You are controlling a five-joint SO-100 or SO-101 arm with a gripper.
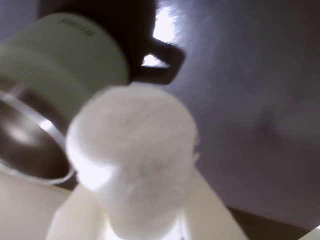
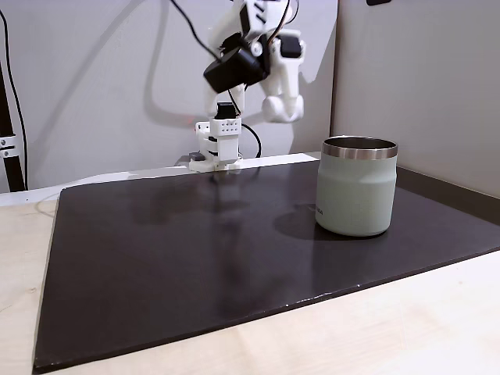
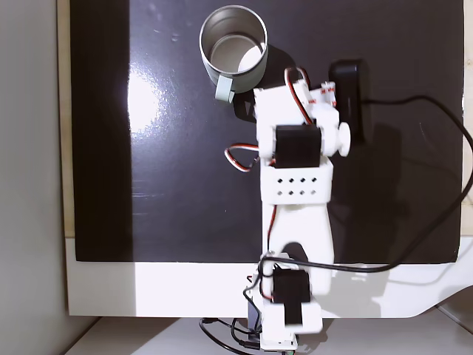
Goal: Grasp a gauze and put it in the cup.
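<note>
— Gripping the gauze (image 1: 132, 160) between the white fingers (image 1: 210, 210) of the tool (image 1: 145, 220), wrist view; pinched on both sides, fuzzy round end toward the camera.

— Held off the dark mat (image 1: 250, 100)?

— Looks raised above it, yes. Blurred, though, so hard to say how high.

— And the cup (image 1: 55, 90)?

— Just to the left of the gauze in the wrist view, steel rim (image 1: 40, 125) and dark inside showing. Not touching, as far as can be told.

— From the other cameras?

— Upright on the black mat (image 2: 195, 258) in both fixed views: pale green with a shiny rim (image 2: 359, 146) from the side, open mouth (image 3: 233, 44) seen from above. Arm (image 3: 295, 170) stretched over the mat toward it, wrist camera (image 3: 347, 96) to the right. Pale wooden surface (image 2: 391, 336) under the mat.
</note>
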